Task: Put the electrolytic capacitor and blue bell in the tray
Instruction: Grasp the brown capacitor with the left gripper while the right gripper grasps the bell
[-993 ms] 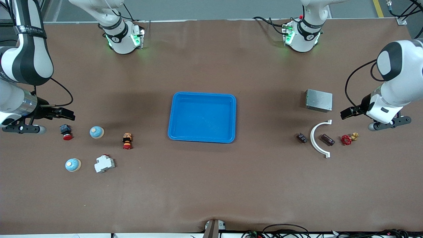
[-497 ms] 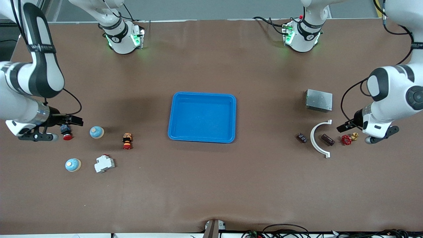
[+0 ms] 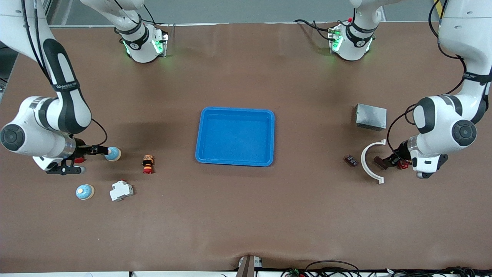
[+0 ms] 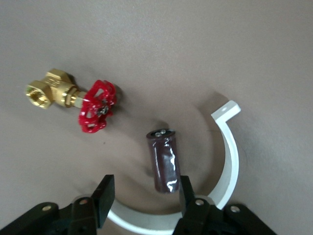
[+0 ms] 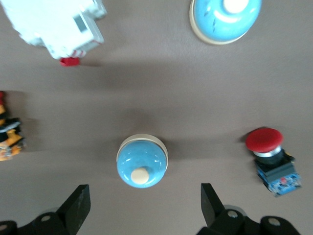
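Fingers of the left end effector [image 4: 142,196] stand apart on either side of the dark capacitor [image 4: 163,160], both still well above it, so nothing is clasped yet. That capacitor lies on the worktop [image 3: 246,215] inside the curve of a white arc-shaped bracket [image 4: 230,166], with a brass valve with a red handwheel [image 4: 90,105] just beside it toward the left arm's end. In the front view a small dark block [image 3: 350,160] sits beside the bracket toward the tray, and a grey metal box [image 3: 371,117] lies farther from the camera.

Over at the right arm's end, the right end effector [image 5: 142,208] is spread wide over a blue bell [image 5: 142,161], not touching it. A red push button [image 5: 271,154] lies near it, a second blue bell [image 5: 226,17] and a white breaker [image 5: 61,27] lie nearer the camera, and an orange-and-black switch [image 3: 148,163] sits toward the tray.

The blue tray [image 3: 235,136] rests mid-worktop, well apart from both parts.
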Tool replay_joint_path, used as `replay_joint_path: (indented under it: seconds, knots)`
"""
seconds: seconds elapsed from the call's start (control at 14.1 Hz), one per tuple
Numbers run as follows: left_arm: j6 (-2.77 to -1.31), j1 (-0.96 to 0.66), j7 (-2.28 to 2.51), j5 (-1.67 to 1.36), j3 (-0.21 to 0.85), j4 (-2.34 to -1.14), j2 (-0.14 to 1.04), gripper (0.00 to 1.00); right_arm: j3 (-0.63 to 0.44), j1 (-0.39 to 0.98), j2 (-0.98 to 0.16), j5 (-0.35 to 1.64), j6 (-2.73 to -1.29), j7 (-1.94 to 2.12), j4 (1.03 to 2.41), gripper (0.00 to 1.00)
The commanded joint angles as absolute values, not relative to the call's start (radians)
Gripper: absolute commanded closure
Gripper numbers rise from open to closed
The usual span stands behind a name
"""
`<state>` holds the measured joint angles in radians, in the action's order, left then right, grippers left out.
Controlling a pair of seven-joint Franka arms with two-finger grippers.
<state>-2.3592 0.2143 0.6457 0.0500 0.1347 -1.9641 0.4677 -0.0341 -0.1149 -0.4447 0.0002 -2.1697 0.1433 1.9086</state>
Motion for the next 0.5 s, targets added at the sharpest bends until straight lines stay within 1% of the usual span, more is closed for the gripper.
replay_joint_path:
  seconds: [0.0, 0.07, 0.43]
  knots:
    - [-2.388, 0.203, 0.692, 0.061, 0.137, -1.948, 0.492, 0.43, -0.025, -0.118, -0.46, -0.003, -2.163, 0.149, 1.902, 0.0]
    - [-2.398, 0.199, 0.693, 0.061, 0.137, -1.945, 0.502, 0.46, -0.025, -0.115, -0.472, -0.003, -2.16, 0.146, 1.904, 0.0]
    - [-2.465, 0.192, 0.693, 0.064, 0.135, -1.951, 0.544, 0.47, -0.025, -0.112, -0.517, -0.005, -2.171, 0.144, 1.905, 0.0]
